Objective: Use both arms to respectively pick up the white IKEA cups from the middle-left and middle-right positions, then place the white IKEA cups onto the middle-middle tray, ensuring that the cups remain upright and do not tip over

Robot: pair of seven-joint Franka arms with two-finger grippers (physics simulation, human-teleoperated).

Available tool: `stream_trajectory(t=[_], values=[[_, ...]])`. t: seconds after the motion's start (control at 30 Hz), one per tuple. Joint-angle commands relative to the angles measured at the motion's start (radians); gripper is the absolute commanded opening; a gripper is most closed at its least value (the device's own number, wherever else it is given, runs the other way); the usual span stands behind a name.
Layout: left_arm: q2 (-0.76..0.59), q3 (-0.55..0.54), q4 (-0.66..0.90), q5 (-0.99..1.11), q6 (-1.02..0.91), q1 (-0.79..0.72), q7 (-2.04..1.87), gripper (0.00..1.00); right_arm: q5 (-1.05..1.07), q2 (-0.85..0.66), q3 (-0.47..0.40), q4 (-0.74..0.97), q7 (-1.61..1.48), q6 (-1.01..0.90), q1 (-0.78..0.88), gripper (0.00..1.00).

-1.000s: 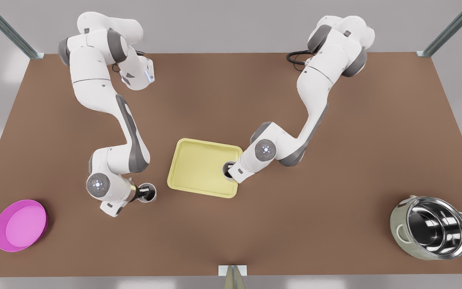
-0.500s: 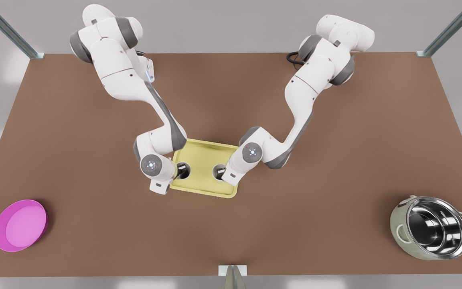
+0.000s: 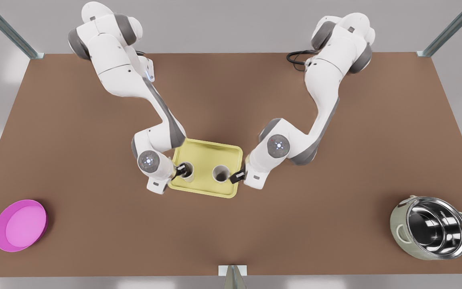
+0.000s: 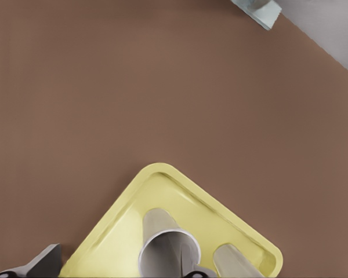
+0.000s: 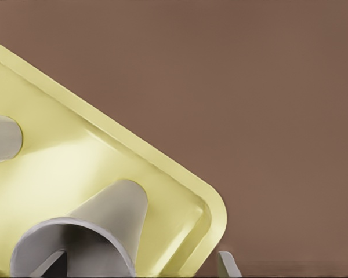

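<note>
- Front view: both white cups stand upright on the pale yellow tray [image 3: 207, 150], towards its near edge, mouths up and well apart from each other
- The left arm's cup [image 3: 220, 173] is on the front view's right part of the tray. The left tool [image 3: 237, 177] sits just beside it over the tray's rim, and seems clear of the cup
- The right arm's cup [image 3: 188, 172] is on the front view's left part, with the right tool [image 3: 181, 170] at its rim
- Left wrist view: the left arm's cup [image 4: 168, 252] rests on the tray floor, and the tool's fingers [image 4: 46, 262] are spread wide with one showing in front of its mouth
- Right wrist view: the right arm's cup [image 5: 104, 223] is close up near a rounded corner of the tray. One finger shows at the mouth and the other finger [image 5: 225, 263] is well outside the wall, so this tool stands apart too and clamps nothing
- Handling, as a judgement: the cups look light, rigid and smooth, narrow at the foot and so easy to topple. A hold across the rim wall, one finger inside and one outside, suits them, or a squeeze low on the taper
- Risk, as a judgement: a finger dragging on the rim while it lifts off could tip a cup, so a straight upward exit looks safest
- The brown surface [image 3: 295, 224] carries the tray
</note>
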Motion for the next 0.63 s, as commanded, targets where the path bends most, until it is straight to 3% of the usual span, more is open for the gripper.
stream_trajectory(t=[0.0, 0.1, 0.17, 0.2, 0.27, 0.3, 0.4, 0.47, 0.6], values=[[-0.07, 0.001, 0.002, 0.008, -0.44, 0.095, 0.068, 1.0, 0.023, -0.03, -0.001, 0.003, -0.054, -0.152, 0.0, 1.0], [-0.093, 0.002, 0.051, 0.17, -0.635, 0.272, 0.419, 1.0, 0.013, -0.084, -0.012, 0.051, -0.042, -0.336, -0.054, 1.0], [-0.093, 0.004, 0.129, 0.204, -0.73, 0.345, 0.626, 1.0, -0.112, -0.087, -0.04, 0.114, -0.045, -0.389, -0.098, 1.0], [-0.157, 0.004, 0.149, 0.198, -0.771, 0.373, 0.773, 1.0, -0.126, -0.087, -0.06, 0.166, -0.048, -0.432, -0.141, 1.0], [-0.465, 0.045, -0.245, 0.191, -0.537, 0.379, 0.968, 1.0, -0.126, -0.086, -0.127, 0.232, -0.039, -0.469, -0.166, 1.0], [-0.55, 0.059, -0.312, 0.168, -0.494, 0.38, 0.968, 1.0, -0.126, -0.092, -0.141, 0.32, -0.036, -0.602, -0.161, 1.0], [-0.57, 0.122, -0.31, 0.074, -0.553, 0.379, 1.013, 1.0, -0.157, -0.283, -0.182, 0.329, -0.048, -0.658, -0.163, 1.0], [-0.568, 0.12, -0.31, 0.079, -0.543, 0.377, 1.011, 1.0, -0.178, -0.463, -0.178, 0.143, -0.033, -0.644, -0.173, 1.0], [-0.554, 0.12, -0.305, 0.066, -0.563, 0.377, 1.014, 1.0, -0.172, -0.472, -0.176, 0.132, -0.034, -0.644, -0.184, 1.0]])
